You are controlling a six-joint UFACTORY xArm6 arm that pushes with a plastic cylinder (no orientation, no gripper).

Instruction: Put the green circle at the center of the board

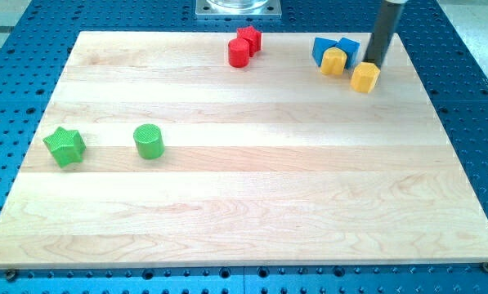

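Green circle (148,140): a short upright cylinder on the view's left half of the board, a little above mid-height — well to the left of the board's middle, with bare wood all round it.
Green star (64,146): near the board's left edge, beside the green circle on its left and apart from it, at almost the same height in the view.
Red blocks: a red cylinder (239,53) and a red star (249,38) sit touching near the board's top edge, just left of centre; the star lies behind and to the right of the cylinder.
Blue blocks: two of them, a blue block on the left (324,49) and a blue block on the right (348,49), close together near the top right; their exact shapes cannot be made out.
Yellow blocks: a yellow heart (333,61) touches the front of the blue pair; a yellow hexagon (364,77) lies just to its right and lower.
My tip (373,63): the dark rod comes down from the view's top at the right, its lower end just above the yellow hexagon and beside the right blue block — far from the green circle.
Tool: the arm carries only this rod, so there are no jaws to open or close, and it grips nothing.
Board (252,204): pale wood, resting on a blue perforated bench (472,49).
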